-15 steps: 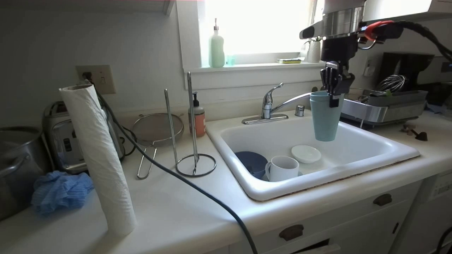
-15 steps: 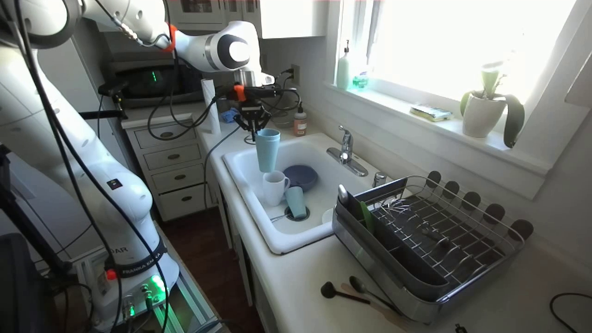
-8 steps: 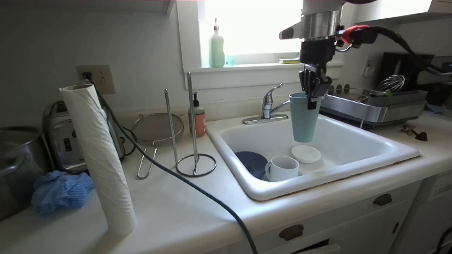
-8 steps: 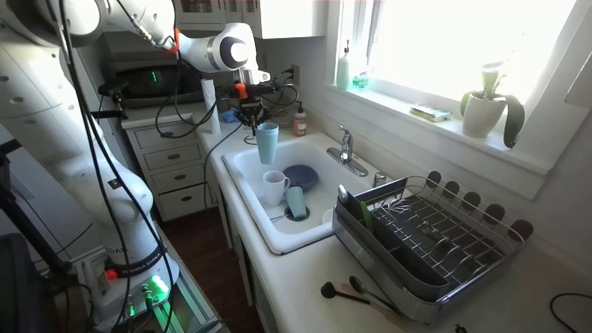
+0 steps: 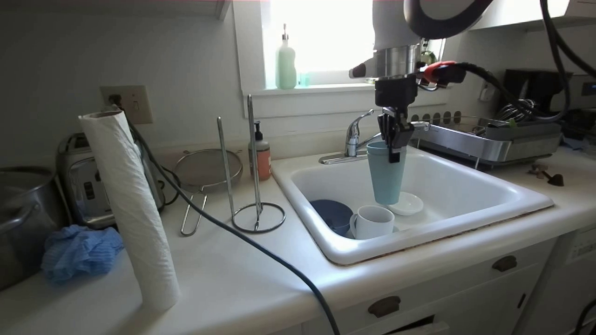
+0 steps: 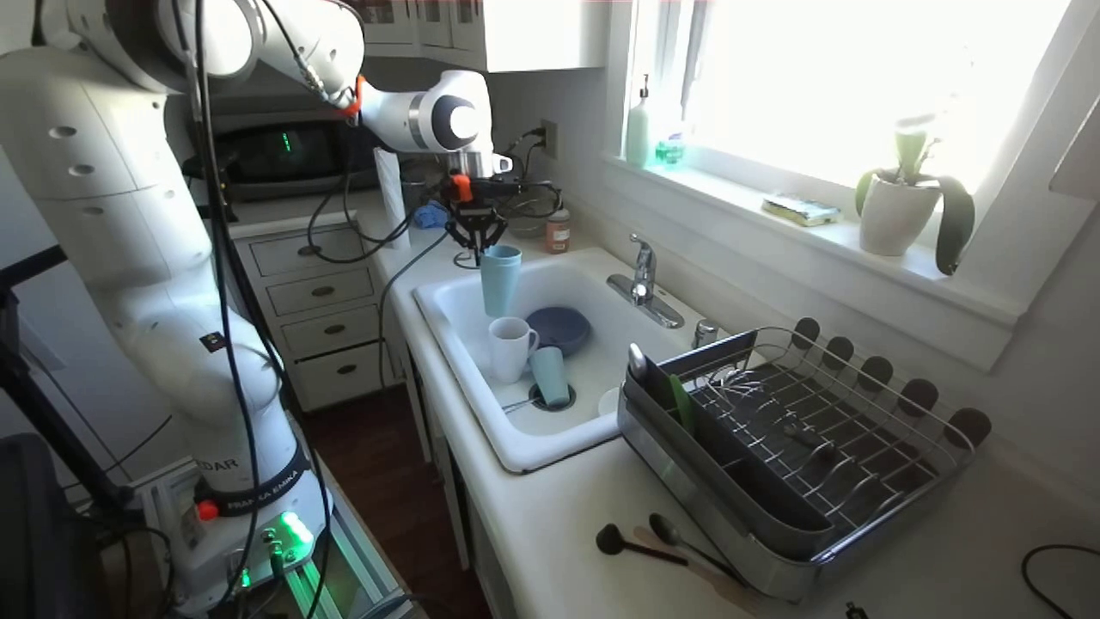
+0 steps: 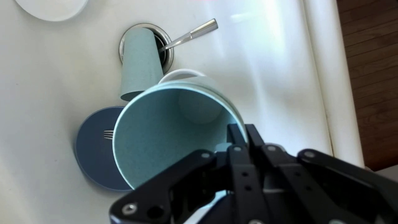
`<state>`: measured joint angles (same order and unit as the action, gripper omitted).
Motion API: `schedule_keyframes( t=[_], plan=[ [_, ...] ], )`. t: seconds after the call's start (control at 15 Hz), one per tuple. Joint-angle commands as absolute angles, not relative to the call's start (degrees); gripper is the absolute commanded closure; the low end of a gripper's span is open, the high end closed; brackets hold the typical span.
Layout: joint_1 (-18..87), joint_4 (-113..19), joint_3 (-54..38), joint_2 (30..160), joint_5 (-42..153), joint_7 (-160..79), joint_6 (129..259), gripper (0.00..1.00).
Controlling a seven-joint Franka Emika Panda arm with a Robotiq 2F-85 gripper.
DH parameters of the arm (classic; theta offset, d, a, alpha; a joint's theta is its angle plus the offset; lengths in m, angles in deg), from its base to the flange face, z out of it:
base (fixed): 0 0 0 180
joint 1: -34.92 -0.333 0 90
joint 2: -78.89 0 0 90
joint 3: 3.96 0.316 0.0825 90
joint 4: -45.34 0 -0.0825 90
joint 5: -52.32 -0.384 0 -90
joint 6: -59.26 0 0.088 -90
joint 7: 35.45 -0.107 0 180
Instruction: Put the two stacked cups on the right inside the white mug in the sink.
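Hanging mouth-up: the two stacked cups [image 5: 384, 179], rim clamped in the gripper [image 7: 243, 133], just above the white mug [image 5: 374, 224]. Mug's sitting in the sink [image 5: 447, 231], with a dark blue bowl [image 6: 559, 332] and another cup [image 6: 550, 375] on its side right by it. Dish rack [image 6: 679, 483] is just outside, on the counter [image 6: 567, 494].

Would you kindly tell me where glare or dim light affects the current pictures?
In both exterior views, the window is largely burnt out to white; in an exterior view, the wall to its picture left lies dim; in the wrist view, pale glare streaks one side of the sink.
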<state>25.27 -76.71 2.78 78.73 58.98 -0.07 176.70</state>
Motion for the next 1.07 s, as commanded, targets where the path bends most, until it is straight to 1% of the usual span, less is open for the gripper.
schedule_keyframes(
  t=[0.0, 0.33, 0.6, 1.0],
  plan=[
    [26.34, -75.63, 3.00, 81.37, 56.08, 0.91, 179.62, 0.98],
    [27.71, -75.76, 2.97, 83.95, 53.03, 1.13, 179.62, 0.98],
    [28.45, -75.72, 2.86, 86.05, 54.48, -1.34, 180.50, 0.98],
    [29.30, -75.91, 2.72, 87.28, 55.08, -3.43, 184.79, 0.98]
  ],
)
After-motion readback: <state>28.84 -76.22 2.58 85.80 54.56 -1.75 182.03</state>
